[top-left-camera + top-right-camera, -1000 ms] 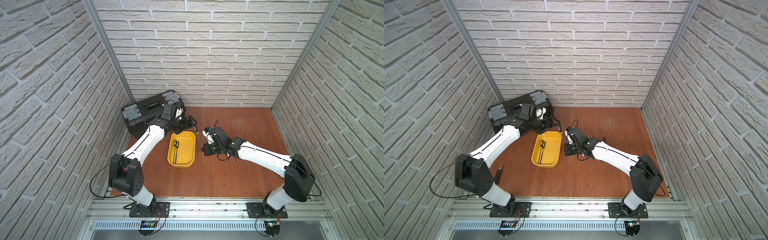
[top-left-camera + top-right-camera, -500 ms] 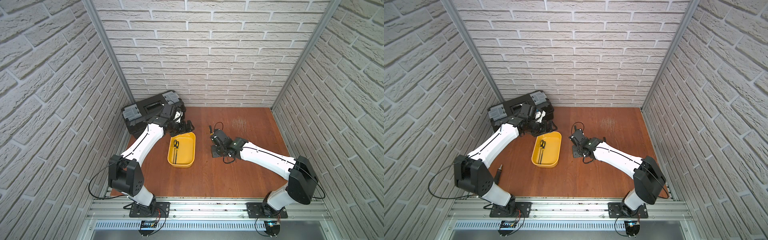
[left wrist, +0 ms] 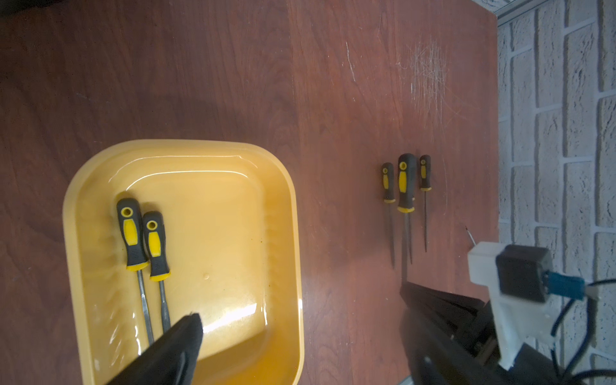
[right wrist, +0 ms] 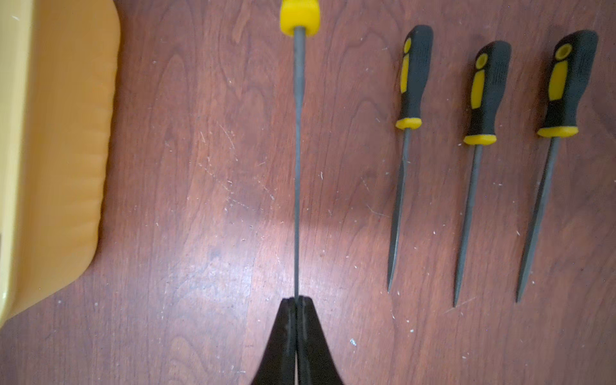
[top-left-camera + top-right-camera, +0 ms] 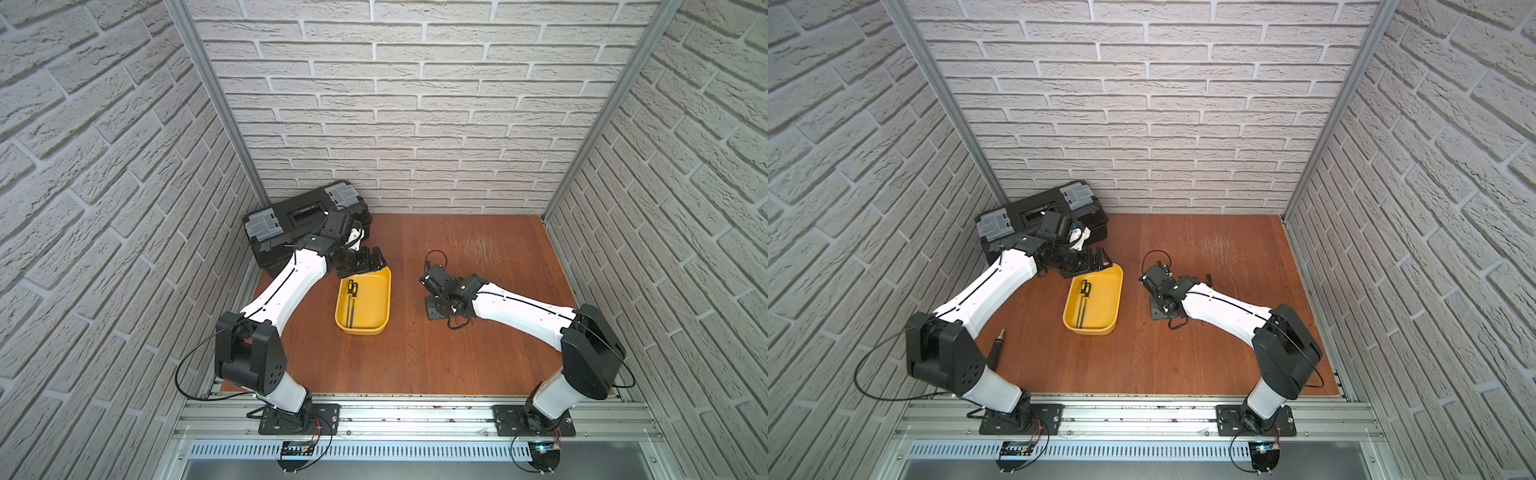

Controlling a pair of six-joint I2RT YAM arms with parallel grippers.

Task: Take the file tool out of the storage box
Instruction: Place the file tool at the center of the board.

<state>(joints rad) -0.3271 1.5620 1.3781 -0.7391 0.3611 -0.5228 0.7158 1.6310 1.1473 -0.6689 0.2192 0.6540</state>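
File tool [image 4: 297, 150] tip clamped in right pincer [image 4: 296, 300], clear only in wrist view, left pincer [image 3: 298, 305] wide

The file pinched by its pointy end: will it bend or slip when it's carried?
The file is probably stiff: its thin metal shaft runs straight out from the right gripper with no sag. It might swing or slip, since the shut jaws pinch only the narrow tip while the thicker handle sits at the far end.
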